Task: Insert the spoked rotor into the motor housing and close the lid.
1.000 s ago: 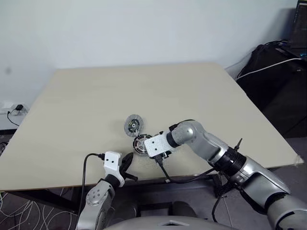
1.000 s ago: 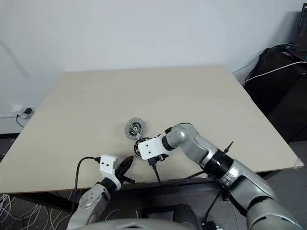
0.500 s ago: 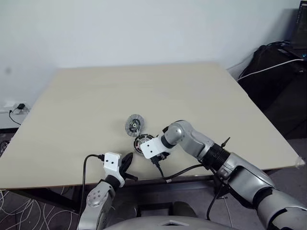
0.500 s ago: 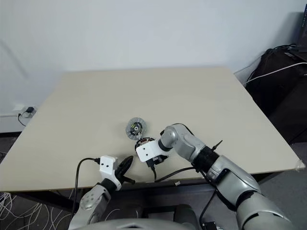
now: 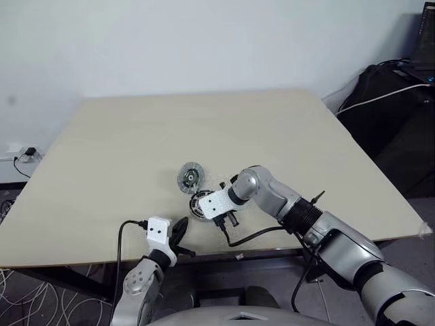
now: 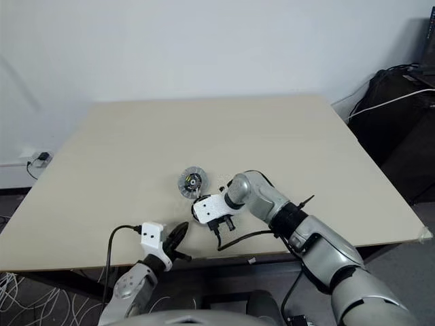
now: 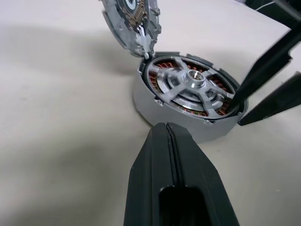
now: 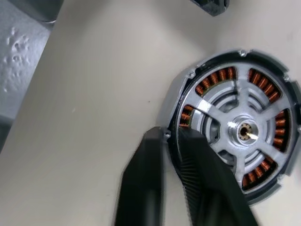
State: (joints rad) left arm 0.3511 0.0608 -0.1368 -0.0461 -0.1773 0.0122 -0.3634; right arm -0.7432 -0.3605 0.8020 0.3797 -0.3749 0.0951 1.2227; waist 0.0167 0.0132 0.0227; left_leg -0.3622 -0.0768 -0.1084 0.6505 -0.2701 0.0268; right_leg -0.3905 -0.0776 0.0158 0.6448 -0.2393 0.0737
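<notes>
With right gripper [image 8: 170, 135] clamps motor housing [image 8: 216, 76] rim, spoked rotor [image 8: 244, 131] seated; left gripper [image 7: 167, 129] shut. Next calls for setting lid [image 7: 129, 21], upper left, on top.

A large table [image 5: 272, 129] with a pale beige, matte top stands in front of a plain white wall [image 5: 204, 41], evenly lit with soft shadows. At the far left, low on the wall, a power socket [image 5: 17, 155] holds a dark plug, and tangled white cables [image 5: 27, 299] lie on the floor below the table edge. At the far right stands dark, black-covered furniture [image 5: 391, 129] with a white cable [image 5: 374, 97] draped across it and more dark cords above.
</notes>
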